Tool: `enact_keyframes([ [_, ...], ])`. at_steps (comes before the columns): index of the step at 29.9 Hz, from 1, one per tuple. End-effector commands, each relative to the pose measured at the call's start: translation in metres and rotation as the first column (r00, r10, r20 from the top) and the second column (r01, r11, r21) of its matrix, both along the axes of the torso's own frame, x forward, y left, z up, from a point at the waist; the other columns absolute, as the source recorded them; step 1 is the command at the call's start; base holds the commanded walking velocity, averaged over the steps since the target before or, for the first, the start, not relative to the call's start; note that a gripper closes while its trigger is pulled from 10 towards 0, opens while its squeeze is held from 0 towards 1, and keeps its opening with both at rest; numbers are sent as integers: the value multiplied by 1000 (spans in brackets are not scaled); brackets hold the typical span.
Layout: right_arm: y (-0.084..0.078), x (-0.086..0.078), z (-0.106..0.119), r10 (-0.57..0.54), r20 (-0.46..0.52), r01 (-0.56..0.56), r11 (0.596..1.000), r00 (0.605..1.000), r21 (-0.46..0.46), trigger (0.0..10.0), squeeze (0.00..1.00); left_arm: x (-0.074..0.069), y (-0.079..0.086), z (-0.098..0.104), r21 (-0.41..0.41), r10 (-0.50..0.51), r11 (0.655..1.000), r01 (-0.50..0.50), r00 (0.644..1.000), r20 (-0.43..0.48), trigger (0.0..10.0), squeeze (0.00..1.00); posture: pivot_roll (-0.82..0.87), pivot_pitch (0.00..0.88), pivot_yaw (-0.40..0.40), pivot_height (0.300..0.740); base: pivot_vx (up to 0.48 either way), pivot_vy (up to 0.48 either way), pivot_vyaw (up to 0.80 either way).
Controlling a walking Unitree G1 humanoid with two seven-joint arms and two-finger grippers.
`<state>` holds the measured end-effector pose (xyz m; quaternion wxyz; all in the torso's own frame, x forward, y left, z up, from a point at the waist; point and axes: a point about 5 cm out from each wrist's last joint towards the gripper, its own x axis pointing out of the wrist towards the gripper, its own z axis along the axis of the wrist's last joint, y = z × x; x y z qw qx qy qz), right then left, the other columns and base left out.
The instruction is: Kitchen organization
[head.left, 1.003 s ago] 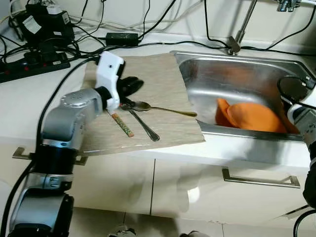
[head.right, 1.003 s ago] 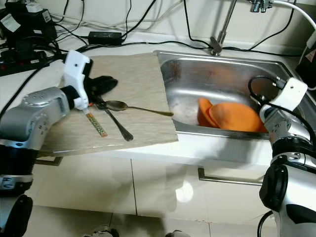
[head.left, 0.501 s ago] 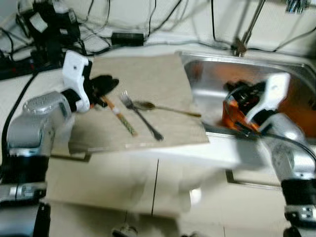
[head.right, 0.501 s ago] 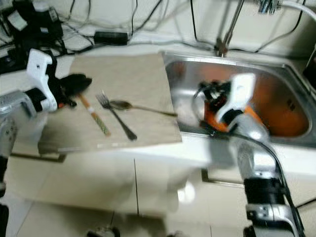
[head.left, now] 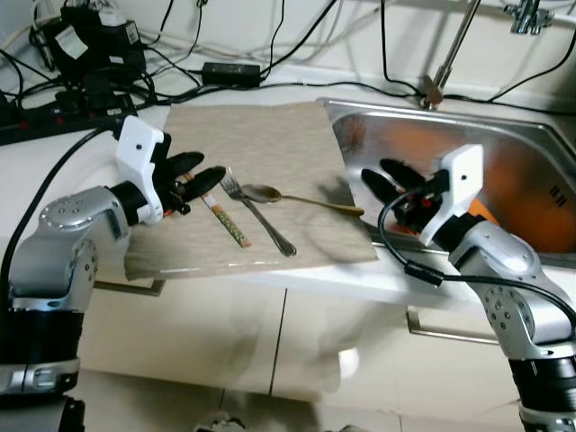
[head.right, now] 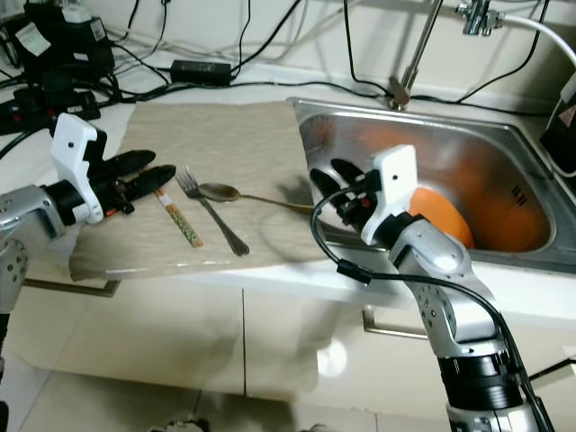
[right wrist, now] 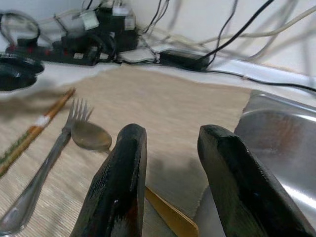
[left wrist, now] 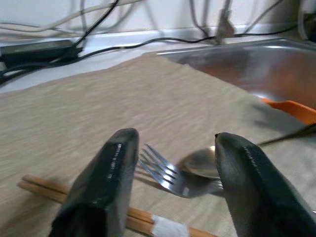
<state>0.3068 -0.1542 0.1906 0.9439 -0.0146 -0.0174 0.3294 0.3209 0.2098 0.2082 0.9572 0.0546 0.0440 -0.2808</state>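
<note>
A beige placemat [head.left: 261,144] lies on the white counter left of the steel sink [head.left: 387,135]. On it lie a pair of chopsticks [head.left: 227,222], a fork [head.left: 256,214] and a spoon [head.left: 261,193] whose gold handle points at the sink. My left gripper [head.left: 200,171] is open just above the mat, its fingers above the far end of the chopsticks [left wrist: 148,219], with the fork [left wrist: 163,175] just ahead. My right gripper [head.left: 378,175] is open over the sink's left edge, aimed at the spoon [right wrist: 91,138] handle. An orange dish [head.right: 436,211] sits in the sink.
Power strips, adapters and black cables [head.left: 90,54] crowd the counter's back left. The faucet [head.left: 441,72] stands behind the sink. Cabinet fronts with metal handles [head.left: 450,324] are below the counter edge.
My right arm swung from the sink's right side to its left edge, toward the mat. My left gripper drew back left, off the fork and spoon, and opened by the chopsticks.
</note>
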Motion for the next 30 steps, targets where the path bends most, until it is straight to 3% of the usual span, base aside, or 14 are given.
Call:
enact_keyframes([
  [1,-5,6,-2,-19,-18,18,999,1000,-43,10000,0,-1,0,9,10,11,1000,-11,999,35,10000,859,32,31,-76,740,0,0,0],
  [2,-7,8,-2,-35,-20,34,998,999,-44,10000,0,-2,0,7,15,7,1000,-8,1000,28,10000,282,25,25,-63,740,0,0,0],
  [3,-7,8,-2,-35,-20,34,998,999,-44,10000,0,-2,0,7,15,7,1000,-8,1000,28,10000,282,25,25,-63,740,0,0,0],
  [4,-9,11,-2,-60,-12,59,997,998,-53,10000,0,-4,-1,3,26,-1,1000,1,1000,12,10000,0,15,16,-48,740,0,0,0],
  [5,-11,12,-1,-68,-9,67,997,998,-44,10000,0,-5,-2,0,31,-8,999,8,1000,-2,10000,0,13,14,-45,740,0,0,0],
  [6,-13,12,0,-65,-13,65,998,998,-25,10000,263,-5,-3,-2,33,-13,999,14,1000,-11,10000,0,20,8,-43,740,0,0,0],
  [7,-16,12,0,-28,-23,28,1000,999,7,10000,1000,-3,-9,-2,42,-28,999,28,1000,-13,10000,0,45,13,-57,740,0,0,0],
  [13,-6,30,-10,161,-75,-161,987,984,5,10000,1000,-10,-21,5,48,-151,987,152,988,-31,10000,0,53,18,-55,740,0,0,0],
  [14,1,44,-14,218,-111,-225,972,970,-64,10000,1000,-14,-18,3,71,-184,980,187,982,-45,10000,0,51,16,-52,740,0,0,0],
  [21,23,68,-2,336,-186,-375,895,923,-244,10000,1000,-19,-15,3,97,-175,979,180,983,-54,10000,0,73,22,-75,740,0,0,0],
  [25,27,73,4,375,-204,-421,864,904,-275,10000,984,-23,-14,6,96,-177,979,182,983,-53,10000,0,86,25,-86,740,0,0,0],
  [27,30,74,7,423,-230,-476,832,877,-286,10000,533,-27,-12,7,98,-180,978,185,982,-57,10000,0,95,27,-94,740,0,0,0],
  [28,31,75,8,436,-237,-492,819,868,-296,10000,0,-28,-12,7,99,-181,978,186,982,-59,10000,0,95,27,-94,740,0,0,0],
  [30,33,74,6,462,-261,-526,795,848,-301,10000,0,-30,-11,7,101,-180,977,185,982,-63,10000,0,102,32,-100,740,0,0,0],
])
